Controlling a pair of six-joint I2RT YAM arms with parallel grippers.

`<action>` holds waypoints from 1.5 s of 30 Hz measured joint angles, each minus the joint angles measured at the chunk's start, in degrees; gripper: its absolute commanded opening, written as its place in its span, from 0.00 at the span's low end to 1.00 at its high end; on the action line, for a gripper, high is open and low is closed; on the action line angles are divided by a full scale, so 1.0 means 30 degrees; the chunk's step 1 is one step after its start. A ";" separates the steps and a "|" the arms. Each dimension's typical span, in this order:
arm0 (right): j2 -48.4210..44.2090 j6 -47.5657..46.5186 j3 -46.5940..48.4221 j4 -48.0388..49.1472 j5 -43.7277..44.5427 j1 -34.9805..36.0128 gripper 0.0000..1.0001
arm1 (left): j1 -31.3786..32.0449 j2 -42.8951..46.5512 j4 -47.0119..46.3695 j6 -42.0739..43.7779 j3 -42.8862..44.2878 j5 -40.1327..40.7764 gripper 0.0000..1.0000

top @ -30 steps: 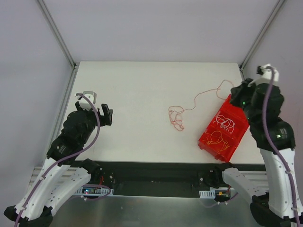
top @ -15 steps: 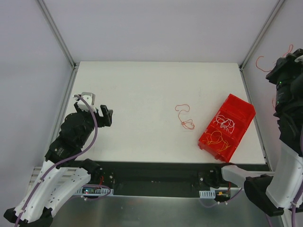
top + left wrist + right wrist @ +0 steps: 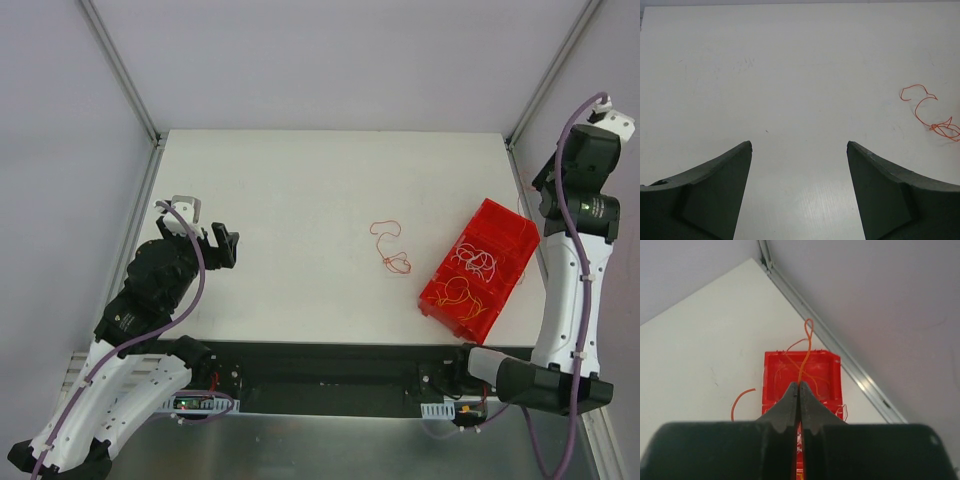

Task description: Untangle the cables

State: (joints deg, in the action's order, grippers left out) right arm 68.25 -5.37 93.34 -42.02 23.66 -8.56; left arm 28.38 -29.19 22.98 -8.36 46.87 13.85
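Observation:
A thin red-orange cable [image 3: 388, 245] lies curled on the white table [image 3: 300, 200], mid-right; it also shows at the right of the left wrist view [image 3: 930, 112]. A red bin [image 3: 505, 235] at the right holds whitish cables [image 3: 475, 262] and yellow-orange cables [image 3: 462, 298]. My right gripper [image 3: 540, 183] is raised above the bin's far end. In the right wrist view it [image 3: 800, 384] is shut on a thin orange cable [image 3: 807, 347] that sticks out past the tips, with the bin [image 3: 832, 367] below. My left gripper [image 3: 218, 245] is open and empty over the table's left side [image 3: 799, 145].
Metal frame rails [image 3: 540, 85] run along the table's back corners and sides, and grey walls enclose it. The right arm stands tall at the table's right edge [image 3: 570, 290]. The bin lies at an angle near the front right corner.
My right gripper moved right with an orange cable, pulling it away from the table cable. That cable shifted right and bunched up. The left arm stayed put.

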 measured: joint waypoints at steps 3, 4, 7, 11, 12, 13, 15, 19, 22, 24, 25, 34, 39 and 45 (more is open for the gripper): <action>-0.0029 0.1231 -0.1865 0.0277 -0.2106 -0.1464 0.01 | 0.0000 0.0000 0.0007 0.0000 0.0000 0.0007 0.76; -0.0029 0.1712 -0.2273 0.0291 -0.2965 -0.2011 0.01 | 0.0000 0.0000 0.0007 0.0000 -0.0007 0.0007 0.76; -0.0029 0.2710 -0.2310 0.0342 -0.4648 -0.3009 0.01 | 0.0000 -0.0015 0.0000 0.0000 -0.0007 0.0000 0.77; 0.0073 0.3432 -0.0240 0.0131 -0.5719 -0.3206 0.01 | 0.0000 -0.0102 0.0000 0.0000 -0.0007 0.0007 0.77; 0.0095 0.3585 0.0852 0.0087 -0.5880 -0.3206 0.01 | 0.0000 -0.0153 0.0000 0.0000 -0.0007 0.0007 0.77; 0.0095 0.3657 0.1610 0.0124 -0.5974 -0.3206 0.01 | 0.0000 -0.0226 0.0007 0.0000 -0.0007 0.0007 0.77; 0.0095 0.3810 0.3468 0.0233 -0.6040 -0.3206 0.01 | 0.0000 -0.0379 0.0007 0.0000 -0.0007 0.0015 0.77; 0.0284 0.4116 0.6047 0.0495 -0.6127 -0.3206 0.01 | 0.0000 -0.0758 0.0000 0.0000 -0.0007 0.0007 0.76; 0.0809 0.4495 0.7227 0.0619 -0.6390 -0.3206 0.01 | 0.0000 -0.1056 0.0000 0.0000 -0.0007 0.0007 0.76; 0.1304 0.4685 0.7526 0.0714 -0.6688 -0.3206 0.01 | -0.0007 -0.1195 0.0000 0.0007 -0.0007 0.0007 0.76; 0.1588 0.4794 0.7584 0.0765 -0.6849 -0.3206 0.01 | -0.0015 -0.1209 0.0000 0.0000 -0.0007 0.0007 0.76; 0.2164 0.5129 0.4189 0.0925 -0.7169 -0.3206 0.01 | -0.0255 -0.1158 0.0000 0.0007 -0.0051 0.0022 0.77; 0.1967 0.5064 0.3861 0.0925 -0.7053 -0.3213 0.01 | -0.0255 -0.1158 0.0000 0.0007 -0.0109 0.0015 0.77; 0.2324 0.5056 0.6761 0.0481 -0.7045 -0.3242 0.01 | -0.0255 -0.1158 0.0000 0.0007 -0.0109 0.0015 0.77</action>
State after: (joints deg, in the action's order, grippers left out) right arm 75.22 9.80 113.62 -40.58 2.52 -18.28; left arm 27.62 -32.67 22.98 -8.34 46.54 13.89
